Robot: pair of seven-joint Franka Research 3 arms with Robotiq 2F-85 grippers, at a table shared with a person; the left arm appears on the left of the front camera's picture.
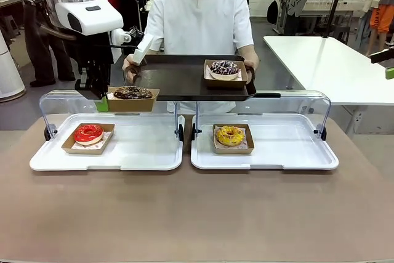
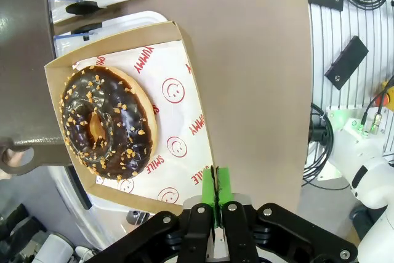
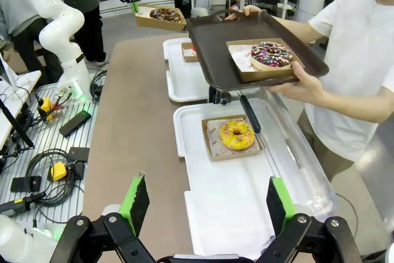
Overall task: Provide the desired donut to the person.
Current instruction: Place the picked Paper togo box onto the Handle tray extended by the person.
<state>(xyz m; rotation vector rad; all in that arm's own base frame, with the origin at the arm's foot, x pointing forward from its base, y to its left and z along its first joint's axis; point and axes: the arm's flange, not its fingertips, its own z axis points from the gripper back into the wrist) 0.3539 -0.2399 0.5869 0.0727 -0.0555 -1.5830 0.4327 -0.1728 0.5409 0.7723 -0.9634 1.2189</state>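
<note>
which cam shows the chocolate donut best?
Left wrist view: chocolate donut seen close from above in its cardboard tray, which the left claw pinches by the rim. Front view gives a low side-on look; right wrist view has it small and far.

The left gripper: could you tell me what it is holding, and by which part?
The left gripper pinches the chocolate donut's cardboard tray by its side wall.

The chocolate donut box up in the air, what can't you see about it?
- Front view: the left hand covers the box's near-left corner.
- Left wrist view: the box's held rim is hidden between the shut pads.
- Right wrist view: the chocolate donut is too small for its toppings to be read.
</note>
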